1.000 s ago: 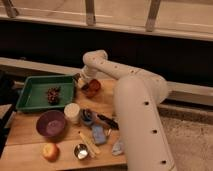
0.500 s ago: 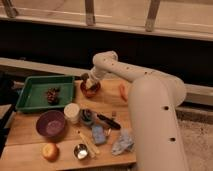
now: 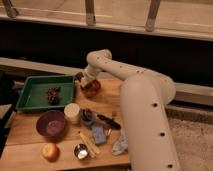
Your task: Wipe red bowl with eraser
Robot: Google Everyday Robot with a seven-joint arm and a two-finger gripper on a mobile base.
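Note:
The red bowl (image 3: 92, 90) sits on the wooden table just right of the green tray. My gripper (image 3: 82, 80) is lowered at the bowl's upper left rim, at the end of the white arm that curves in from the right. It is shut on the eraser (image 3: 79, 76), a small dark block that shows at its tip, against the bowl's edge. The arm's wrist covers part of the bowl's far side.
A green tray (image 3: 31, 100) holds a dark clump. In front lie a purple bowl (image 3: 50, 124), a white cup (image 3: 72, 112), a blue sponge (image 3: 98, 134), a black-handled tool (image 3: 108, 120), an apple (image 3: 50, 151), a metal cup (image 3: 81, 150) and a grey cloth (image 3: 120, 145). The arm's thick link fills the right side.
Half a second ago the wrist hung a little further right; now it is back at the left rim. The bowl has stayed in place.

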